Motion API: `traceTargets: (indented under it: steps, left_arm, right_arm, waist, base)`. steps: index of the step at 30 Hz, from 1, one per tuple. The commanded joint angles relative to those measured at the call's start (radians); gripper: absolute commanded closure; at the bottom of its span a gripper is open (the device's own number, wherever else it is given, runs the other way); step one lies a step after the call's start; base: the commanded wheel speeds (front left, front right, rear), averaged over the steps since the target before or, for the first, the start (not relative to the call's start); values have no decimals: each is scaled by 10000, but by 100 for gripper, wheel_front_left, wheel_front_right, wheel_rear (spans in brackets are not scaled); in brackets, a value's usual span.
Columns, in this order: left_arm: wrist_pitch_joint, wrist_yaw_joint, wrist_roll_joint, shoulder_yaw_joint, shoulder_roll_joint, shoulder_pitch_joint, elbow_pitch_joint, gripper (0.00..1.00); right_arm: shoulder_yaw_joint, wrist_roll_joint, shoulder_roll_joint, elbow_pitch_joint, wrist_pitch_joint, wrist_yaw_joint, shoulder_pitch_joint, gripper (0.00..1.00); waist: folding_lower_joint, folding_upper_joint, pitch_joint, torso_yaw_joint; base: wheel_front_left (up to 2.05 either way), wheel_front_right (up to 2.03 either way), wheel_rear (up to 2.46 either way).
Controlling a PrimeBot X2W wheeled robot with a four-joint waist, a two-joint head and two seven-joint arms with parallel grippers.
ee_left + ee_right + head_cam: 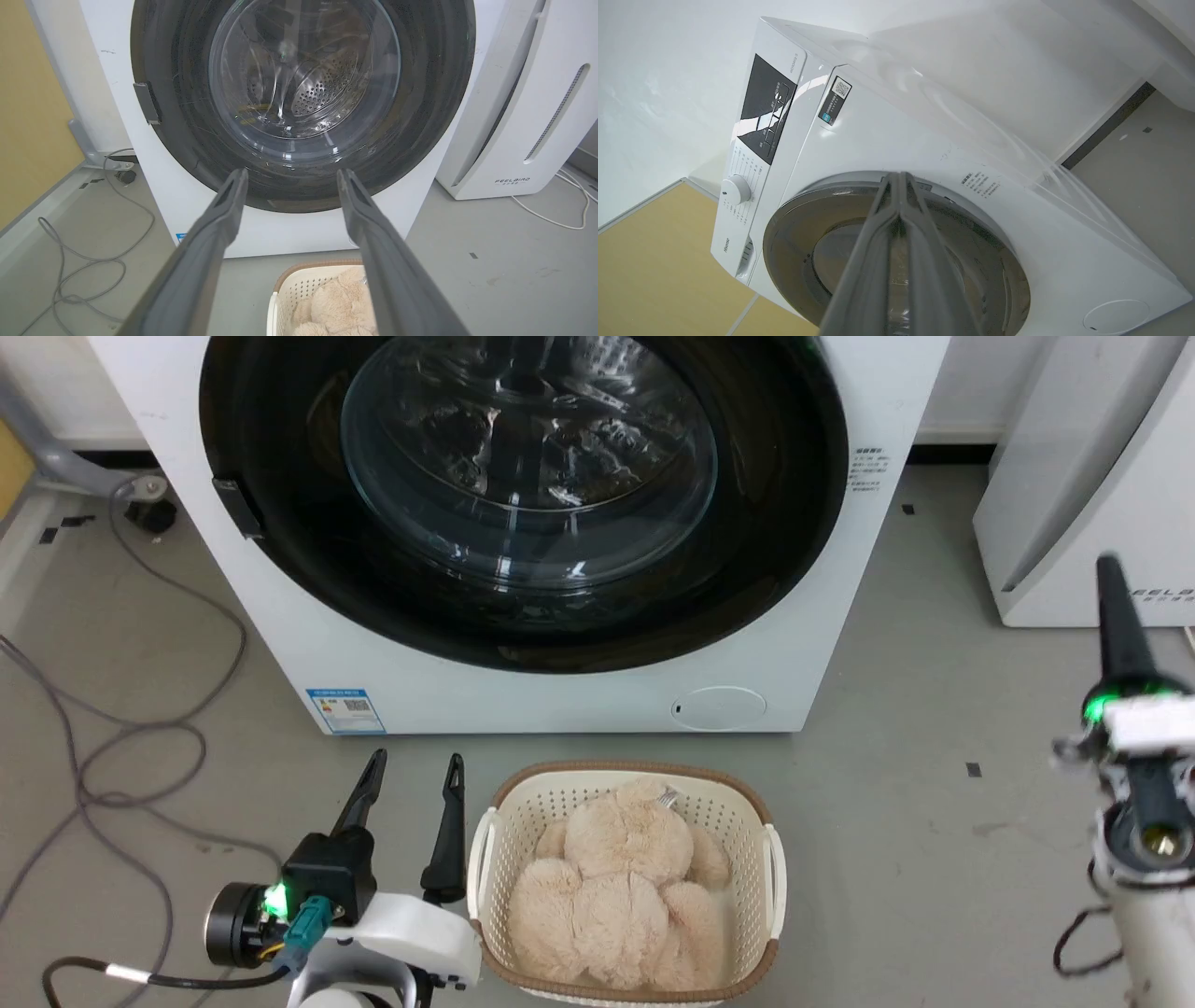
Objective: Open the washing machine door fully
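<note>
The white washing machine (560,695) stands straight ahead, its big round door (775,523) lying flat against the front, glossy black ring around clear glass. A small dark handle (238,507) sits on the door's left edge. My left gripper (414,767) is low at the lower left, open, fingers pointing toward the machine's base, holding nothing. In the left wrist view that gripper (290,179) frames the bottom of the door (187,140). My right gripper (1109,565) is at the far right, shut and empty. From the right wrist, its closed fingers (896,179) lie across the door (971,261).
A cream laundry basket (771,868) with a beige plush toy (621,887) sits on the floor just in front of the machine. A white FEELBIRD appliance (1083,513) stands to the right. Grey cables (140,747) loop over the floor on the left.
</note>
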Motion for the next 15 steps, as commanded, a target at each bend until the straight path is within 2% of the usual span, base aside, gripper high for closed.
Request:
traceTargets:
  steps: [1, 5, 9, 14, 15]
  left_arm:
    - [-102, 44, -71, -47, 8, -193, -27, 0]
    - [-207, 43, -102, -114, 9, -354, -76, 0]
    - [-270, 35, -111, -162, 9, -439, -92, 0]
    - [-374, 9, -132, -227, 9, -573, -119, 0]
    - [-416, -3, -140, -264, 9, -635, -130, 0]
  right_arm:
    - [125, 655, -236, 241, 45, 6, -546, 100]
    - [751, 2042, -871, 899, 221, 7, -1692, 100]
    - [1242, 2863, -1305, 1364, 301, 7, -2359, 100]
    - [2311, 4148, -1970, 2165, 398, 7, -3574, 100]
    - [2828, 4629, -2194, 2494, 450, 7, -4079, 100]
  waist:
    - [0, 0, 113, 13]
    - [0, 0, 382, 43]
    - [0, 0, 540, 74]
    - [0, 0, 812, 97]
    - [0, 0, 927, 102]
  base:
    - [0, 0, 0]
    - [0, 0, 0]
    - [0, 0, 0]
    - [0, 0, 0]
    - [0, 0, 0]
